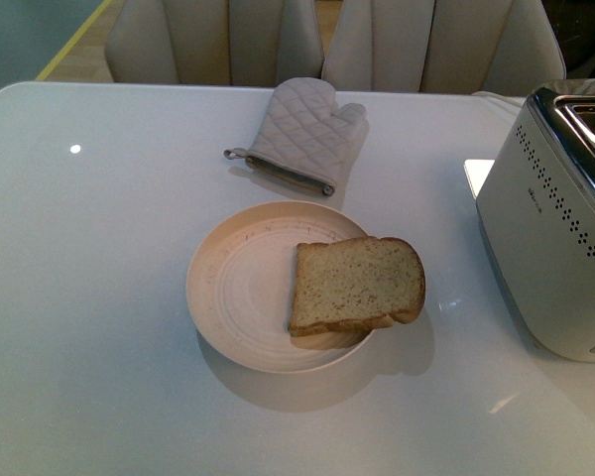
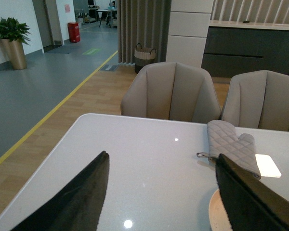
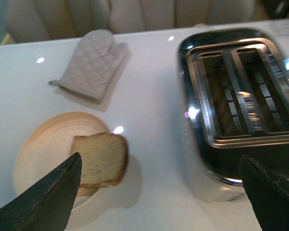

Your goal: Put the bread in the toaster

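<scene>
- L claw [image 2: 161,202]: released, jaws spread wide, nothing between; hangs over the table [image 1: 99,297], well apart from the bread. No risk unless it sweeps the plate.
- Mitt [image 1: 299,137]: behind the plate, clear of the likely path.
- Plate [image 1: 228,288]: glossy table, so a sideways nudge could slide it and spoil the grab.
- Bread [image 1: 355,285]: lies on the plate's right part, rounded end over the rim toward the toaster. It looks soft, so a hard pinch may crush or tear it. A grab at one corner may let it droop or drop.
- Toaster [image 1: 555,218]: right of the plate, slots open upward. Slots look narrow; a slice that arrives flat or skewed would jam on the chrome top.
- Writing: small dark mark on the toaster side, too small to read.
- R claw [image 3: 159,197]: released, empty, held back and high, pointing toward bread and toaster.
</scene>
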Robot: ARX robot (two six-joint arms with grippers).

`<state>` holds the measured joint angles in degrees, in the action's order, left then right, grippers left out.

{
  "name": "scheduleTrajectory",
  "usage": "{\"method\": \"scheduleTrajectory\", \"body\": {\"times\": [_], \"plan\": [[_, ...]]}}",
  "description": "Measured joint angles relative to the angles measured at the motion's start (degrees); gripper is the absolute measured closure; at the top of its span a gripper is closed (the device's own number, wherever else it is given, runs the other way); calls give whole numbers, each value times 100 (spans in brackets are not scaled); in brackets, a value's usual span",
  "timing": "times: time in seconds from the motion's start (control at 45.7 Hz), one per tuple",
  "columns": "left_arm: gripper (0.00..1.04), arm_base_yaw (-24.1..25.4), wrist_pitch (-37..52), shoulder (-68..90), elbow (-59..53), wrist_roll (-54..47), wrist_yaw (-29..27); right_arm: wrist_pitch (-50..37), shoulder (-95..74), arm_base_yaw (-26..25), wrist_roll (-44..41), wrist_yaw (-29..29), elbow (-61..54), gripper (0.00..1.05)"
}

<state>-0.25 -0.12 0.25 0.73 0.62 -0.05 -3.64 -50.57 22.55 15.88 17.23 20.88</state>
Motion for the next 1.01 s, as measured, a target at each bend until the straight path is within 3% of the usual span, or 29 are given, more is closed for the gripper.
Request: {"method": "scheduleTrajectory", "body": {"times": [0.175, 0.241, 0.612, 1.006], "plan": [[10, 0, 0, 0, 0, 0, 2, -866, -1888, 42, 415, -549, 544, 9], [5, 0, 0, 0, 0, -11, 2, -1108, -2535, 37, 560, -636, 789, 9], [7, 0, 0, 0, 0, -13, 2, -1534, -5727, 31, 1790, -1349, 2382, 9], [7, 0, 0, 0, 0, -13, 2, -1528, -7296, -173, 2916, -1694, 3171, 9]]}}
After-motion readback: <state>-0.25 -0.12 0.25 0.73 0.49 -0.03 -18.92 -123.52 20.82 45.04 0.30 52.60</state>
